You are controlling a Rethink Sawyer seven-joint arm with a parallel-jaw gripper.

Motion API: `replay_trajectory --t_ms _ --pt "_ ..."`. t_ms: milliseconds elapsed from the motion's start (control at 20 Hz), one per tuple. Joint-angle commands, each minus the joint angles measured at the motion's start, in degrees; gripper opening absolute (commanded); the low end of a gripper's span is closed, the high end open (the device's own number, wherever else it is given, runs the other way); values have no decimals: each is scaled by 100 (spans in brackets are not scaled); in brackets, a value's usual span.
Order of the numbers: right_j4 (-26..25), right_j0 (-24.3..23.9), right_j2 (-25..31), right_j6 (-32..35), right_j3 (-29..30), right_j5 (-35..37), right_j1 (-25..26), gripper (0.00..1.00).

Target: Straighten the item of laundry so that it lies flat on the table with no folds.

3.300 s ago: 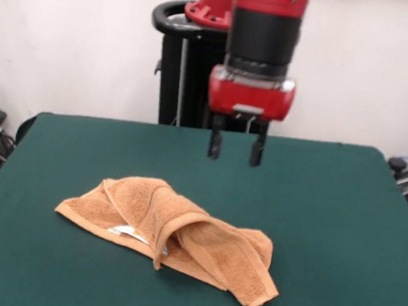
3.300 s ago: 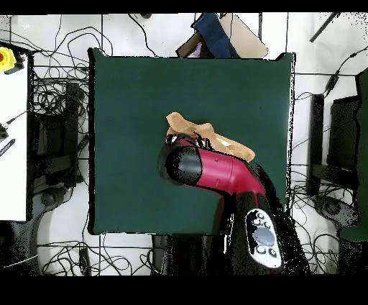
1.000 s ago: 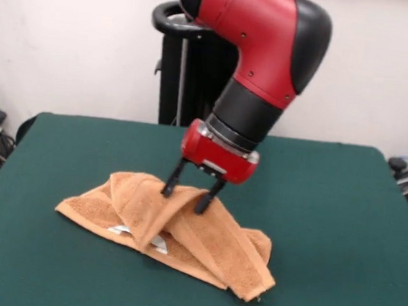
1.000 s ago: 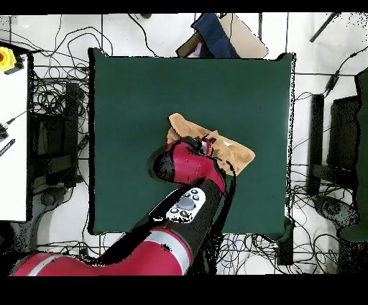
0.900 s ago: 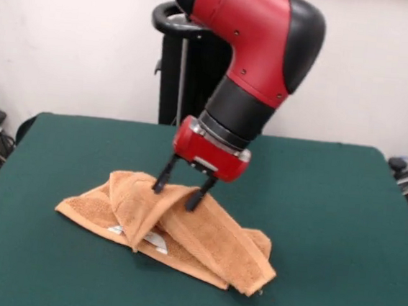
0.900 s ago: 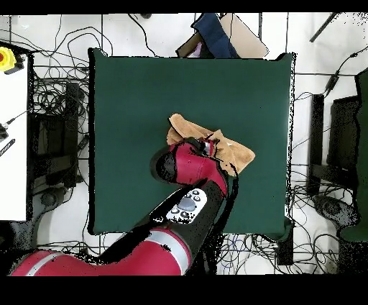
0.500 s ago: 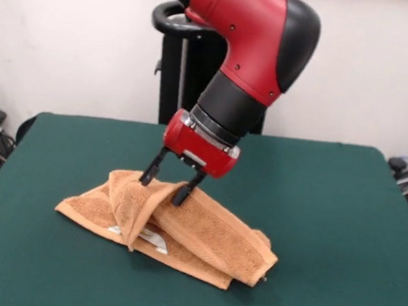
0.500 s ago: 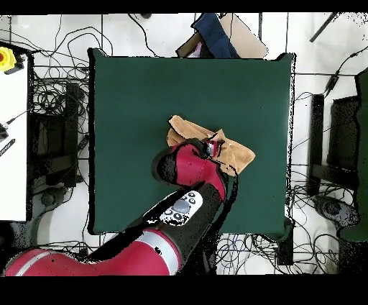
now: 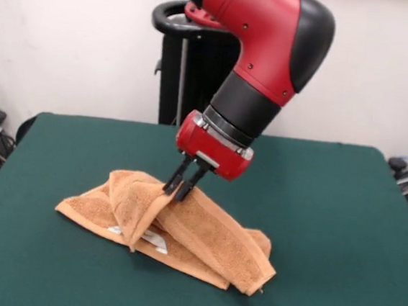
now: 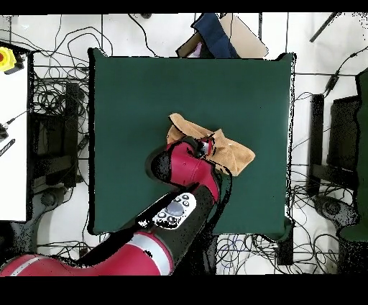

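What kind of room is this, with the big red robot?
Probably a robot lab. A red arm on a black stand closes its gripper on an orange towel on a green table, and cables cover the floor all around it.

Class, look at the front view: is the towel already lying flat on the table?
No, the towel is bunched in folds, and the gripper pinches a raised ridge of it.

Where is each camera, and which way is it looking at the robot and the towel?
Front view: across the table, facing the robot; the red arm comes down from above, its hand pinched shut on a fold of the towel.
Overhead view: above, looking straight down; the arm reaches up from the bottom.
Both show: towel, table, arm.
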Motion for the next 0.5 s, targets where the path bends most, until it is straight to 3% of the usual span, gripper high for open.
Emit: replay_trajectory --t_ms 50,350,500 --pt "507 181 341 1685 366 929 48 0" --pt "637 424 29 1698 358 1031 27 0" --pt "1341 1087 -386 2722 1073 -396 277 0"
